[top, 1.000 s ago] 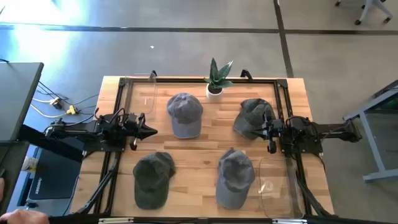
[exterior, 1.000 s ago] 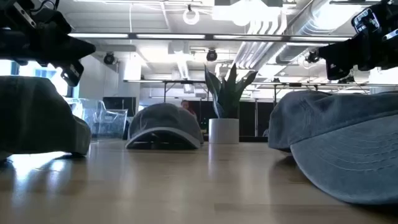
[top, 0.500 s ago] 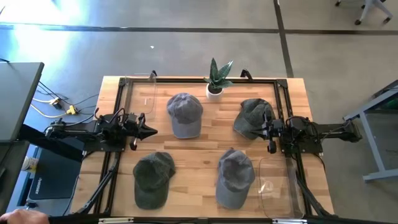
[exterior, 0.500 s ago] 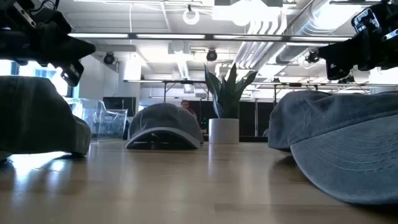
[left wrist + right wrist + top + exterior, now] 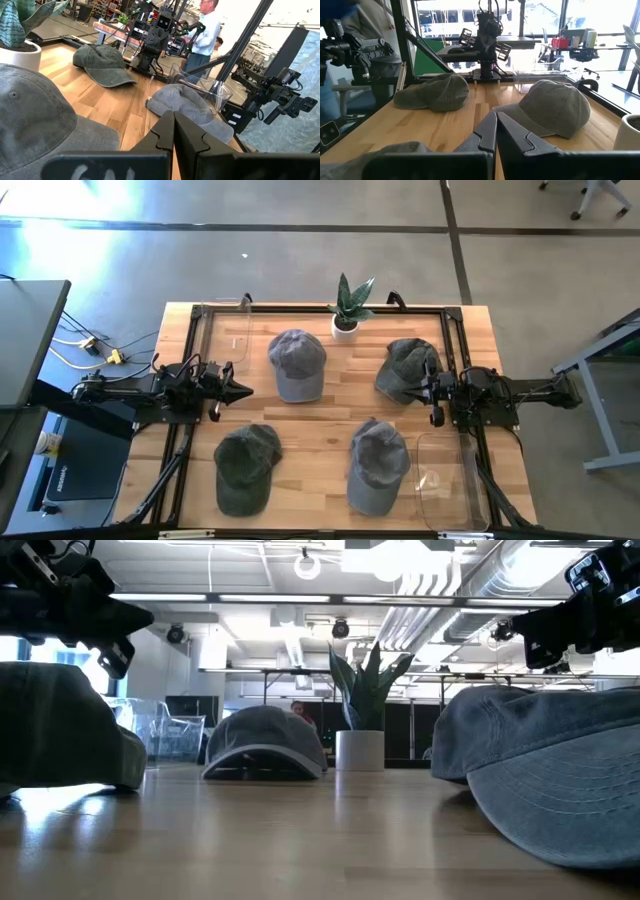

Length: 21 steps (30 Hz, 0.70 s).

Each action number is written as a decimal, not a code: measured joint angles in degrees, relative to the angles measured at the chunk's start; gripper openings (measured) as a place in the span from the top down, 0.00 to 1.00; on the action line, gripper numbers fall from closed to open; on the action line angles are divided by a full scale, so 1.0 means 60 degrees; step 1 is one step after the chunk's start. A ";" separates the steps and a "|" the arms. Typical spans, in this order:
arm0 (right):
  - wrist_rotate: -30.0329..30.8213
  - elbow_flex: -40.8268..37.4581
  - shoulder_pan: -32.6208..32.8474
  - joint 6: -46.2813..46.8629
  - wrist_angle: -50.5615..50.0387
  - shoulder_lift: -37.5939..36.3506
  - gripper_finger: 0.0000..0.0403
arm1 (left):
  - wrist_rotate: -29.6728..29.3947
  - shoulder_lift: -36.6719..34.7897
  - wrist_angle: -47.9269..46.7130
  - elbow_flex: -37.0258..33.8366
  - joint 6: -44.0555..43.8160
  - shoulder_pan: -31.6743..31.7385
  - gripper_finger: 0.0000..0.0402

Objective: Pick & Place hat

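Four hats lie on the wooden table, crowns up. A grey hat is at the far middle and a dark green hat at the far right. Another dark green hat is at the near left and another grey hat at the near right. My left gripper hovers shut at the table's left side, pointing right toward the far grey hat. My right gripper hovers shut at the right side, beside the far right hat's near edge, pointing left. Both stand above the table in the low view.
A small potted plant stands at the far middle edge. One clear plastic bin is at the far left and another at the near right. A black frame runs round the table. A person stands beyond the table.
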 joint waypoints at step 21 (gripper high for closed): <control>-0.0002 -0.0001 0.0002 0.0001 0.0000 -0.0001 0.98 | -0.0614 0.0159 0.0009 -0.0002 0.1760 0.0002 1.00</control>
